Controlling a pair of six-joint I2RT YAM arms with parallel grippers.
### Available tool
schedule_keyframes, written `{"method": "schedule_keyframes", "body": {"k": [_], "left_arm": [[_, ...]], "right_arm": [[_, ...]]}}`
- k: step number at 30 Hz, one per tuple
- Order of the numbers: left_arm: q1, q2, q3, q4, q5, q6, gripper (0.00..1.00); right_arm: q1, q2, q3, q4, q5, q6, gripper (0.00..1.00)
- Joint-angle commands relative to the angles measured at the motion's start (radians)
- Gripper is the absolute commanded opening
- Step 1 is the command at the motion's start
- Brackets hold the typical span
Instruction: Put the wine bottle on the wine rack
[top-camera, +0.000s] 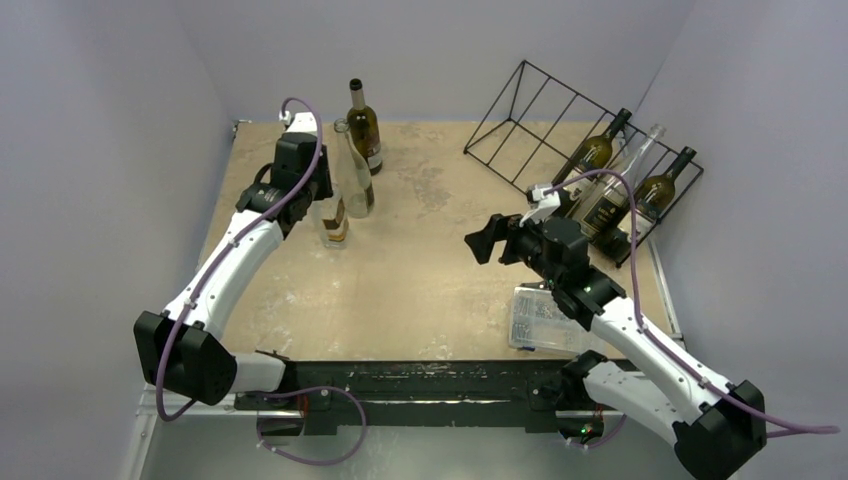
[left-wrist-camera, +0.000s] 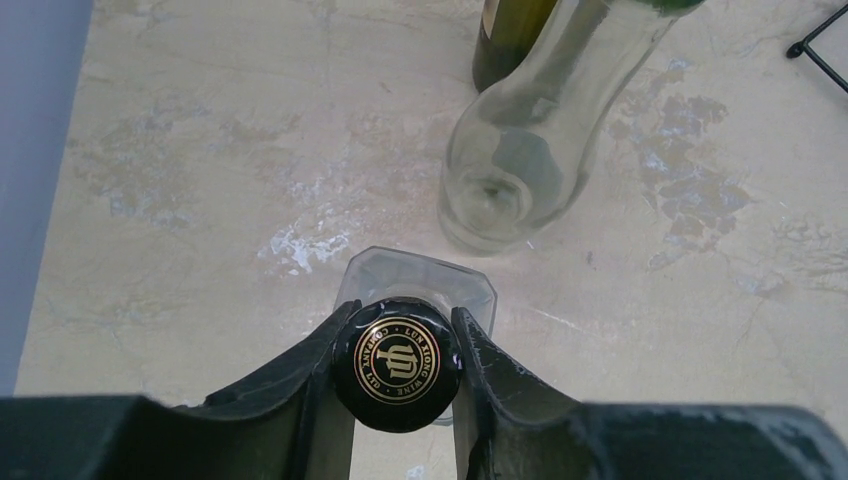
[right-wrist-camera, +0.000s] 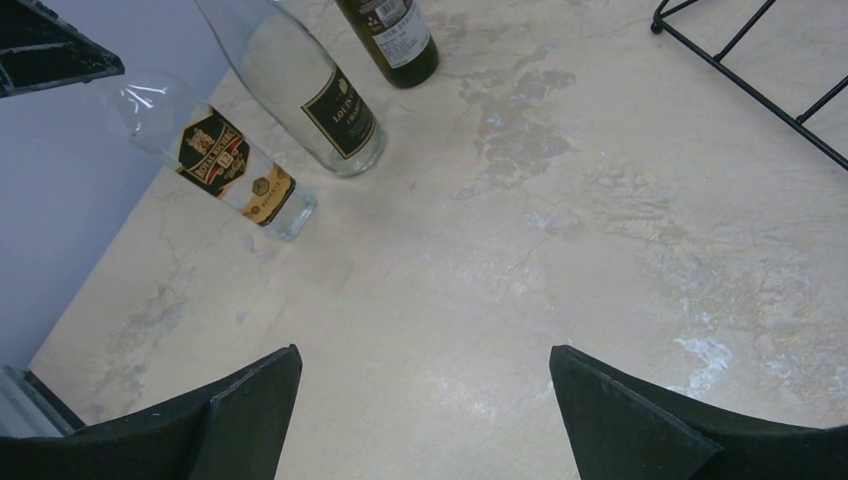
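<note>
The wine bottle (top-camera: 333, 224) is a short clear square-shouldered one with a black and gold label (right-wrist-camera: 235, 170). It stands upright at the back left of the table. My left gripper (left-wrist-camera: 400, 314) is shut on its black cap (left-wrist-camera: 398, 362) from above, a finger on each side. The black wire wine rack (top-camera: 495, 105) stands at the back right and holds three bottles (top-camera: 610, 195) in its right slots. My right gripper (top-camera: 490, 240) hangs open over the table's middle (right-wrist-camera: 425, 355), with nothing between its fingers.
A tall clear bottle (top-camera: 357, 175) and a dark green bottle (top-camera: 364, 125) stand just behind the held one. A clear plastic parts box (top-camera: 540, 320) lies under the right forearm. Grey walls close in the table on three sides.
</note>
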Motion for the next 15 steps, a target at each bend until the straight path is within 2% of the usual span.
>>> {"method": "schedule_keyframes", "body": {"k": [1, 5, 8, 15], "left_arm": [[0.002, -0.008, 0.026, 0.049, -0.017, 0.046, 0.24], [-0.005, -0.022, 0.023, 0.032, -0.006, 0.058, 0.07], [-0.021, -0.037, 0.024, 0.022, -0.005, 0.07, 0.0], [-0.056, -0.086, 0.023, 0.014, 0.053, 0.074, 0.0]], "right_arm": [[-0.001, 0.041, 0.029, 0.038, -0.01, -0.028, 0.99], [-0.002, 0.079, 0.031, 0.061, -0.03, -0.015, 0.99], [-0.001, 0.111, 0.043, 0.069, -0.049, 0.0, 0.99], [-0.001, 0.145, 0.054, 0.072, -0.093, 0.028, 0.99]]}}
